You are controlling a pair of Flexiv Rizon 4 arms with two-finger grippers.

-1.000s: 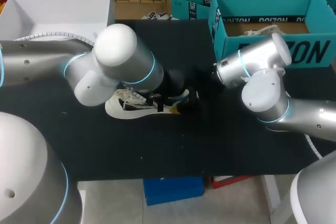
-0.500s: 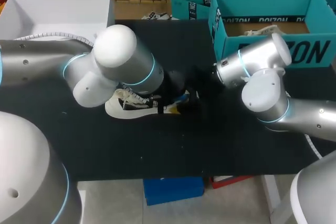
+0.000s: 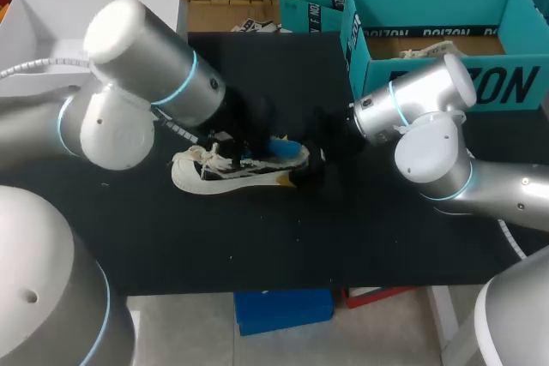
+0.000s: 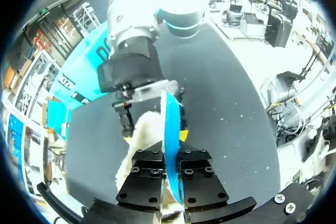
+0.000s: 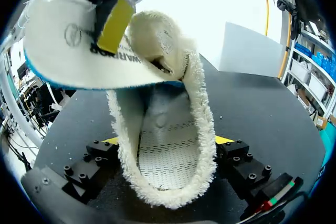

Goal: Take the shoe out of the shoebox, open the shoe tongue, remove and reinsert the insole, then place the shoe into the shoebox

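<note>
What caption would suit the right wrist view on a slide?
Right gripper clamps the fleece-lined shoe; left gripper holds the insole above it.

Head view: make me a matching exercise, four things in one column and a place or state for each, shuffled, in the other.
1 shoe
2 insole
3 shoebox
4 white box

A far left corner
B pinched in the left jaws, above the shoe
C heel gripped by the right jaws
D teal, open, far right

Pairs: 1-C, 2-B, 3-D, 4-A
</note>
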